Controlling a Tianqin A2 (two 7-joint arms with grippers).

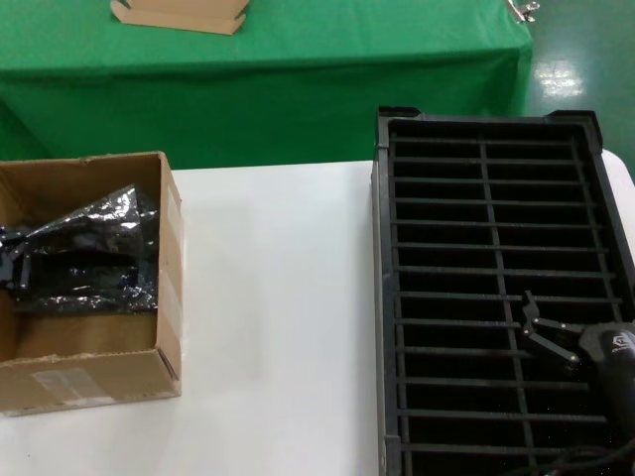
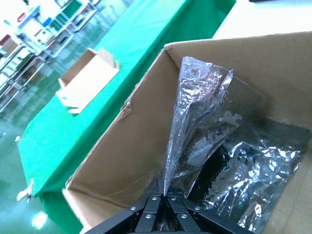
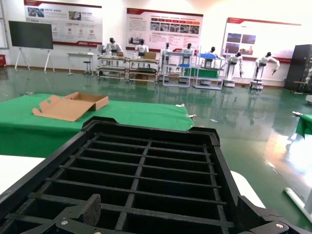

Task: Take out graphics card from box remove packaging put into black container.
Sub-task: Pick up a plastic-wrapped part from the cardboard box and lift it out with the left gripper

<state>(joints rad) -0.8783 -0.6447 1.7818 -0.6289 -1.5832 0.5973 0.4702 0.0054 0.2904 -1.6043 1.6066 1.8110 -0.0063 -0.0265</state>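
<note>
Since the bag (image 2: 195, 131), lying in the box (image 1: 164, 258), is thin, slippery and crinkly, only its peak is pinched by the closed left end effector (image 2: 165, 195), while the right end effector (image 1: 536, 322), spread apart, is parked over the crate (image 1: 381, 297).

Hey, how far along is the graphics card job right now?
Early stage. Nothing looks finished: every slot visible in the black container is empty. In hand: the left gripper is shut on the top of the packaging, which sits inside the box. The right gripper hovers open over the container. Left: lift the wrapped item out, strip the packaging, and slot the graphics card, not visible bare, into the container.
</note>
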